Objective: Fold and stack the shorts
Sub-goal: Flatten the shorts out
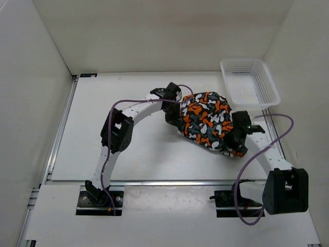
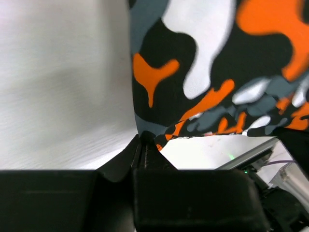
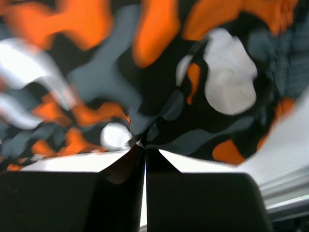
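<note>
The camouflage shorts (image 1: 208, 121), orange, white, grey and black, lie on the table between my two grippers right of the table's middle. My left gripper (image 1: 174, 110) is shut on their left edge; in the left wrist view the cloth (image 2: 217, 72) reaches the closed fingertips (image 2: 145, 140). My right gripper (image 1: 237, 135) is shut on their right lower edge; in the right wrist view the fabric (image 3: 159, 72) fills the frame above the closed fingertips (image 3: 143, 147).
A white plastic mesh basket (image 1: 250, 84) stands at the back right, just beyond the shorts. White walls enclose the table on left, back and right. A metal rail (image 1: 60, 128) runs along the table's left edge.
</note>
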Motion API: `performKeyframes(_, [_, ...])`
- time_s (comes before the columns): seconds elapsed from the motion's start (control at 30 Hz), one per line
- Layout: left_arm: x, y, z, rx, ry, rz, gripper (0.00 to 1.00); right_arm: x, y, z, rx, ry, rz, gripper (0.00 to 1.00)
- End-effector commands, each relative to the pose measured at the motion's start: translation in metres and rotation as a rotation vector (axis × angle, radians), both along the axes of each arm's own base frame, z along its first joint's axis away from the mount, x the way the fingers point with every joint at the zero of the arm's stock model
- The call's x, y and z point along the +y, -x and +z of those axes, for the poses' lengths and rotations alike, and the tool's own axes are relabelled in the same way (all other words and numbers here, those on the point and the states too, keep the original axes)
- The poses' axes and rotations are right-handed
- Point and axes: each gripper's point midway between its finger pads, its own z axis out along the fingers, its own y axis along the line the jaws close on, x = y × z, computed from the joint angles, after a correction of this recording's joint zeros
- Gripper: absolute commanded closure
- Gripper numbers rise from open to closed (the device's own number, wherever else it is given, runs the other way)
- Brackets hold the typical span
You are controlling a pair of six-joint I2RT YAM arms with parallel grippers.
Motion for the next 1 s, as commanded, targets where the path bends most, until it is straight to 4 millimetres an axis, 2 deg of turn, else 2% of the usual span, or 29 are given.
performKeyframes(0.0, [0.033, -0.039, 0.106, -0.205, 0.074, 0.066, 0.90, 0.025, -0.075, 0.069, -0.266, 0.050, 0.112, 1.00])
performKeyframes(0.03, [0.042, -0.051, 0.134, -0.270, 0.078, 0.074, 0.90, 0.031, -0.088, 0.084, -0.301, 0.058, 0.131, 1.00])
performKeyframes(0.07, [0.054, -0.060, 0.147, -0.307, 0.049, 0.100, 0.90, 0.038, -0.111, 0.118, -0.372, 0.060, 0.143, 1.00])
performKeyframes(0.1, [0.074, -0.069, 0.183, -0.355, 0.045, 0.133, 0.90, 0.046, -0.122, 0.138, -0.419, 0.067, 0.184, 1.00])
performKeyframes(0.17, [0.092, -0.076, 0.213, -0.422, 0.023, 0.136, 0.90, 0.057, -0.136, 0.176, -0.498, 0.082, 0.226, 1.00])
performKeyframes(0.2, [0.103, -0.078, 0.227, -0.446, 0.024, 0.146, 0.90, 0.061, -0.147, 0.211, -0.574, 0.098, 0.246, 1.00])
performKeyframes(0.23, [0.111, -0.072, 0.248, -0.476, 0.034, 0.149, 0.90, 0.062, -0.147, 0.224, -0.595, 0.108, 0.255, 1.00])
performKeyframes(0.3, [0.129, -0.067, 0.256, -0.496, 0.004, 0.174, 0.90, 0.068, -0.144, 0.248, -0.649, 0.107, 0.271, 1.00])
performKeyframes(0.37, [0.149, -0.043, 0.250, -0.474, -0.058, 0.170, 0.90, 0.071, -0.127, 0.252, -0.664, 0.105, 0.299, 1.00])
performKeyframes(0.4, [0.161, -0.038, 0.244, -0.471, -0.109, 0.191, 0.90, 0.073, -0.119, 0.248, -0.662, 0.111, 0.325, 1.00])
performKeyframes(0.43, [0.172, -0.024, 0.253, -0.489, -0.120, 0.204, 0.87, 0.073, -0.111, 0.241, -0.653, 0.128, 0.344, 1.00])
performKeyframes(0.47, [0.182, -0.010, 0.222, -0.413, -0.183, 0.195, 0.63, 0.077, -0.092, 0.218, -0.615, 0.132, 0.389, 1.00])
performKeyframes(0.5, [0.188, -0.001, 0.211, -0.396, -0.225, 0.192, 0.48, 0.079, -0.082, 0.201, -0.585, 0.134, 0.411, 1.00])
performKeyframes(0.53, [0.196, 0.011, 0.187, -0.354, -0.262, 0.185, 0.30, 0.085, -0.069, 0.184, -0.553, 0.120, 0.450, 1.00])
performKeyframes(0.57, [0.194, 0.007, 0.195, -0.387, -0.235, 0.204, 0.18, 0.085, -0.061, 0.159, -0.493, 0.116, 0.471, 1.00])
performKeyframes(0.6, [0.202, 0.014, 0.160, -0.306, -0.282, 0.207, 0.16, 0.084, -0.047, 0.115, -0.388, 0.112, 0.502, 0.89])
performKeyframes(0.63, [0.202, 0.019, 0.147, -0.273, -0.288, 0.208, 0.16, 0.089, -0.038, 0.095, -0.327, 0.085, 0.531, 0.68])
performKeyframes(0.67, [0.207, 0.019, 0.138, -0.248, -0.299, 0.227, 0.16, 0.090, -0.031, 0.069, -0.222, 0.065, 0.568, 0.42])
performKeyframes(0.7, [0.211, 0.029, 0.120, -0.196, -0.325, 0.229, 0.16, 0.081, -0.017, 0.052, -0.114, 0.076, 0.557, 0.13])
performKeyframes(0.73, [0.215, 0.029, 0.113, -0.190, -0.347, 0.242, 0.16, 0.079, -0.012, 0.040, -0.052, 0.085, 0.560, 0.09])
performKeyframes(0.8, [0.219, 0.039, 0.105, -0.180, -0.350, 0.250, 0.17, 0.071, -0.006, 0.035, -0.027, 0.096, 0.530, 0.06])
performKeyframes(0.87, [0.225, 0.046, 0.100, -0.175, -0.363, 0.278, 0.20, 0.067, -0.004, 0.046, -0.078, 0.080, 0.493, 0.05])
performKeyframes(0.97, [0.235, 0.066, 0.083, -0.127, -0.383, 0.324, 0.22, 0.053, 0.000, 0.060, -0.130, 0.052, 0.407, 0.05])
